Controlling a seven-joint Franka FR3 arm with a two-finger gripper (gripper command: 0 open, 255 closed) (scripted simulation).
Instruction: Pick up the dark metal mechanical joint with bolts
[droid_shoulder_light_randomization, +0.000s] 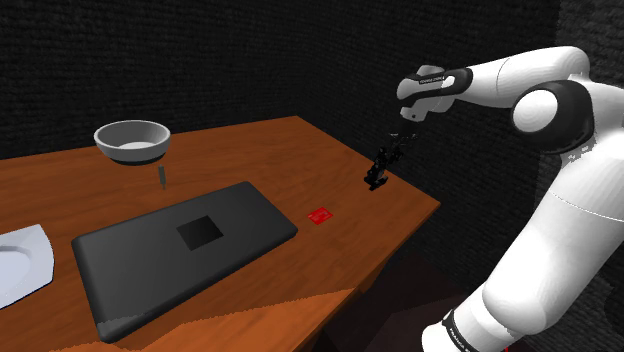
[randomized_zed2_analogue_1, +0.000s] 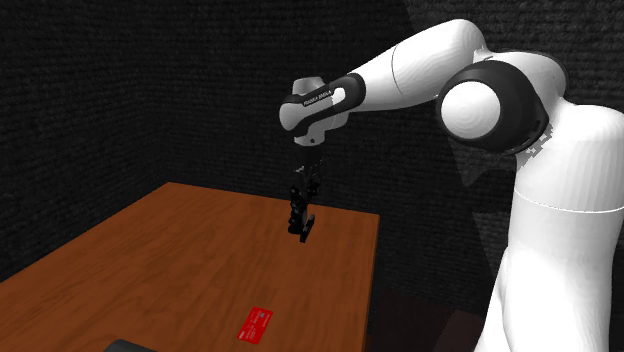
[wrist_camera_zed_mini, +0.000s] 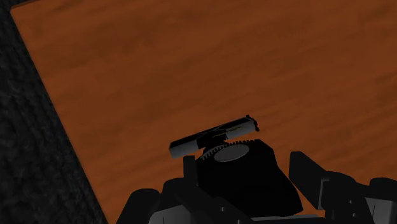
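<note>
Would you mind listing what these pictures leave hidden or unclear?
- Shoulder view: the white object is cut off by the left edge, so its full shape is unknown.
- Shoulder view: the small dark item beside the bowl is too small to identify.
- Every view: the mechanical joint is black under the black gripper. Its bolts cannot be made out, nor whether it rests on the table.

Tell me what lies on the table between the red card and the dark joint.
Nothing does. In both the shoulder view and the second exterior view, the table is bare brown wood from the red card to the dark joint.
</note>
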